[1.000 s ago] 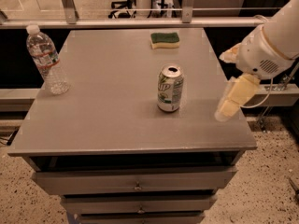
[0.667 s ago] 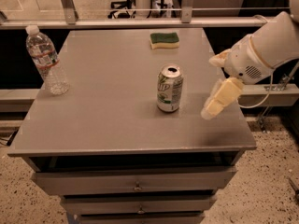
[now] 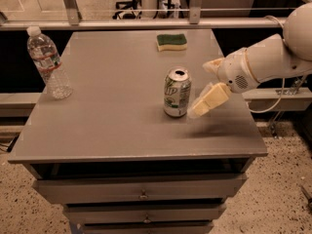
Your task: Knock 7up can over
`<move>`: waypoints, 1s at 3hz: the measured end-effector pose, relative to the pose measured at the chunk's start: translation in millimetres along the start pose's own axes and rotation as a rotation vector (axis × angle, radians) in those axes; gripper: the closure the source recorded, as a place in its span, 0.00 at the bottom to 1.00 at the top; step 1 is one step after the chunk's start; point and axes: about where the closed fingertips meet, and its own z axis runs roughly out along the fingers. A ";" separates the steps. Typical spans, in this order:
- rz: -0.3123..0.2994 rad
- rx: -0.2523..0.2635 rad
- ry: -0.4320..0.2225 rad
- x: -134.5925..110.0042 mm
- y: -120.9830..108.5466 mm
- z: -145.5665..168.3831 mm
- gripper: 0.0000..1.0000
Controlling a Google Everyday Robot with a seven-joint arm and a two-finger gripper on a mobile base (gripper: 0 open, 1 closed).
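Observation:
The 7up can (image 3: 177,92) stands upright near the middle of the grey table (image 3: 117,111), silver with a green-and-white label and a pull-tab top. My gripper (image 3: 204,105) comes in from the right on a white arm, low over the table. Its cream fingertips (image 3: 198,109) are just to the right of the can, very close to its side; I cannot tell whether they touch it.
A clear plastic water bottle (image 3: 48,64) with a white cap stands at the table's left edge. A green-and-yellow sponge (image 3: 171,41) lies at the back. Drawers (image 3: 141,191) sit under the tabletop. A railing runs behind the table.
My gripper has moved left across the table toward the can, from near the right edge to right beside it. The can still stands upright.

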 end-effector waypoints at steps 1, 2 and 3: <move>0.034 -0.007 -0.084 -13.8 0.0 20.5 0.00; 0.052 0.005 -0.134 -23.2 -6.9 36.5 0.00; 0.061 0.039 -0.180 -39.6 -27.7 49.2 0.00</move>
